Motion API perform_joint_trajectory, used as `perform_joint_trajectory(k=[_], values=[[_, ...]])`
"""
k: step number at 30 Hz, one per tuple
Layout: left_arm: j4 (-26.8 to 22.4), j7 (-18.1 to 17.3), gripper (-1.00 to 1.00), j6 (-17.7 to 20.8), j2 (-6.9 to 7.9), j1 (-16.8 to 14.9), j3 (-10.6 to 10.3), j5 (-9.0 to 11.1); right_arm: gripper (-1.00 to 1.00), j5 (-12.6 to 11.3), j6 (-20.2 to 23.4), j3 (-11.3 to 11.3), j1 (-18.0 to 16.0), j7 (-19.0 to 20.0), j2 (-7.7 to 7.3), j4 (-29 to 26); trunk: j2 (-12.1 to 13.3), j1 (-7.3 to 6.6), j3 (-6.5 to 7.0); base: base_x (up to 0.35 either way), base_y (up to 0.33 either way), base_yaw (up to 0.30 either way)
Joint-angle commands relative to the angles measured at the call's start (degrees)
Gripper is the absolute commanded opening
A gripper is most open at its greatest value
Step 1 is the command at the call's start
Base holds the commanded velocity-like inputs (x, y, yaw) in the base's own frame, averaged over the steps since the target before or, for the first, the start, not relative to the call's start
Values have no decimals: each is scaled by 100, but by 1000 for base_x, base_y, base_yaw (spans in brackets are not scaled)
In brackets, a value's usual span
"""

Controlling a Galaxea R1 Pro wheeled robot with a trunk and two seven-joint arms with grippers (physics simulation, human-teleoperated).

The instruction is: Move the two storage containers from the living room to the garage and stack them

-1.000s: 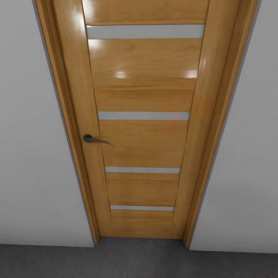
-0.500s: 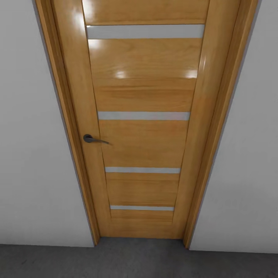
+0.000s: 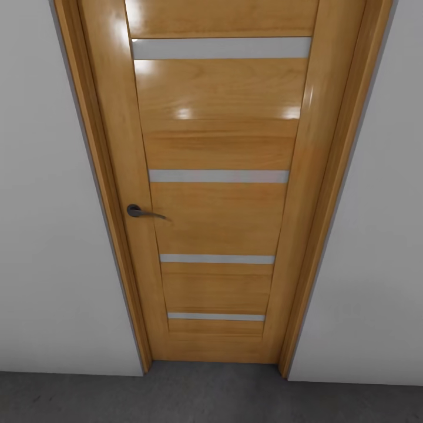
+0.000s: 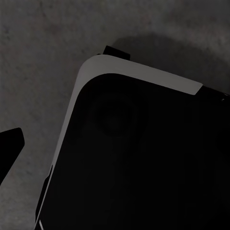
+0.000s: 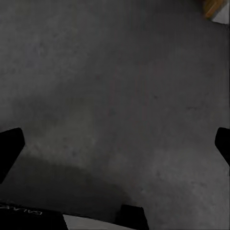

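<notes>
Floor (image 3: pixel 211 399) of dark grey concrete meets a shut wooden door (image 3: pixel 217 176); right gripper (image 5: pixel 115 143) fingers spread, left's unclear

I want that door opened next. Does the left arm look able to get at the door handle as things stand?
Probably not yet. The door handle sits partway up the closed door, while the left wrist view looks down at the grey floor and the robot's own dark base, so the arm seems to hang low.
</notes>
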Motion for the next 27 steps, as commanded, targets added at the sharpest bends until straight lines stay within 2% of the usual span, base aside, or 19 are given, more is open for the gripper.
perform_joint_trajectory(k=[1,2,3,5,6,7,8,9,15,18,22,25,27], values=[[-8,4,100,-3,-2,1,23,7,100,79,205,1,-100,-7,123,-320,-3,0,-6,0,0,0],[-8,4,100,-3,-2,1,23,6,100,86,304,3,-170,-9,193,-442,-3,0,-6,0,0,0],[-8,4,100,-3,-5,1,20,4,100,97,534,6,-344,-12,341,-629,-3,0,-6,0,0,0],[-8,4,100,-4,-11,1,15,-6,100,100,926,9,-664,-22,544,-792,-3,0,-6,0,0,0],[-8,4,100,-6,-12,1,13,-10,100,98,1062,9,-779,-27,600,-828,-3,0,-6,0,0,0],[-8,4,100,-8,-15,1,7,-19,100,92,1343,14,-1041,-31,699,-891,-3,0,-6,0,0,0],[-8,4,100,-9,-16,1,5,-22,100,89,1461,17,-1158,-32,725,-916,-3,0,-6,0,0,0],[-8,4,100,-4,-26,1,-34,-47,100,58,2271,35,-2470,12,725,-1011,-3,0,-6,0,0,0],[-8,-3,100,-3,-28,1,-61,-67,100,17,2626,30,-3677,3,725,-997,-3,0,-6,0,0,0],[-8,-4,100,-3,-28,1,-63,-68,100,8,2654,28,-4091,-20,725,-954,-3,0,-6,0,0,0],[-8,-4,100,-3,-25,1,-64,-69,100,7,2621,30,-4485,-45,725,-886,-3,0,-6,0,0,0],[-9,-5,100,-3,-21,1,-64,-69,100,24,2599,72,-4610,-54,725,-864,-3,0,-6,0,0,0],[-9,-5,100,-3,-20,1,-64,-75,100,55,2595,233,-4655,-59,725,-869,-3,0,-6,0,0,0]])
